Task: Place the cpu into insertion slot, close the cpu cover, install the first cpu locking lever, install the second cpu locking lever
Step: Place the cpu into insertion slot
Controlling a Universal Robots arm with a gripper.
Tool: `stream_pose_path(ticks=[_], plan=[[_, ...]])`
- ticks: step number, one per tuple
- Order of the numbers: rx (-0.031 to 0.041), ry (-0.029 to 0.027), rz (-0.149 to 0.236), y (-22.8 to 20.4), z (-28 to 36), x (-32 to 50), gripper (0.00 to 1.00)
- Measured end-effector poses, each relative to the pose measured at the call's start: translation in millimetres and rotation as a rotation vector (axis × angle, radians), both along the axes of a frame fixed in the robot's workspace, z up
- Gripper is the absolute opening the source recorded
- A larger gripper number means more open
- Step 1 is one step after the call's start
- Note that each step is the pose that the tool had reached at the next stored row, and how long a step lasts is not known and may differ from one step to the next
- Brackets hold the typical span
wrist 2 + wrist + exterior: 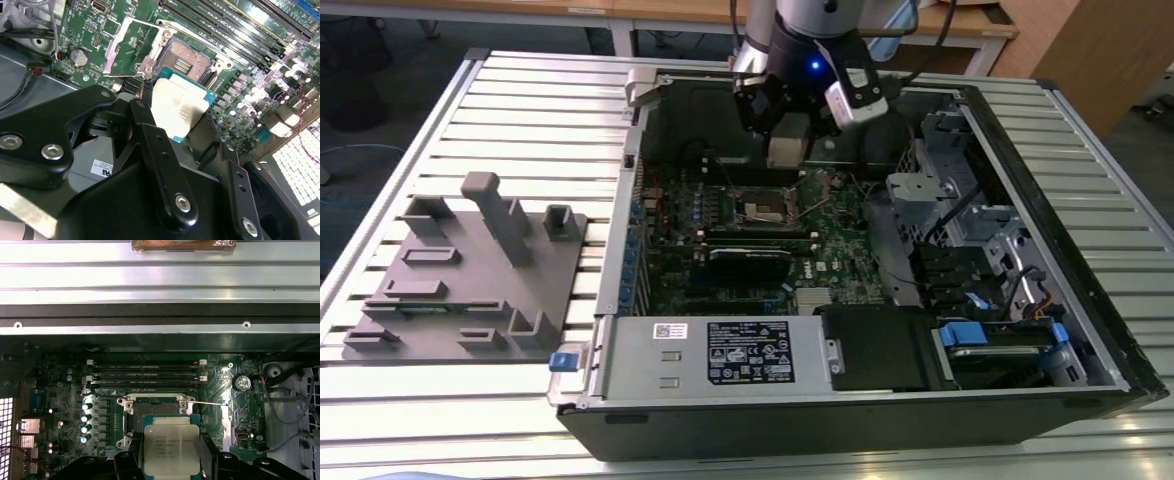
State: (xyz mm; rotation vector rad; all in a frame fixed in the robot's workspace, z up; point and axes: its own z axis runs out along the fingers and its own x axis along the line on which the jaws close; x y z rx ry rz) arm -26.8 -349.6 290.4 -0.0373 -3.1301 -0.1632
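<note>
1. The tool (171, 460) grips the chip, with black fingers (129, 465) closed against two opposite edges.
2. The chip (182, 112) hangs metal side up over the near edge of the socket, in both wrist views.
3. The socket (189, 61) sits on the green board with its dark centre showing.
4. The cover frame (114, 47) lies flipped open just beside the socket.
5. The open computer case (854, 420) rests on the slatted surface (520, 90), and a grey tray (467, 290) lies at the exterior view's left.
</note>
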Motion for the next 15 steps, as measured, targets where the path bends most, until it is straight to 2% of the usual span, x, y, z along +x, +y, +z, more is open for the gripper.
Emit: stream_pose_path(ticks=[7,12,15], plan=[[0.0001,0.0,0.0,0.0,-4.5,0.0,0.54],[0.0001,-0.0001,0.0,0.0,-10.8,-0.7,0.54],[-0.0001,0.0,0.0,0.0,-10.9,-0.7,0.54]])
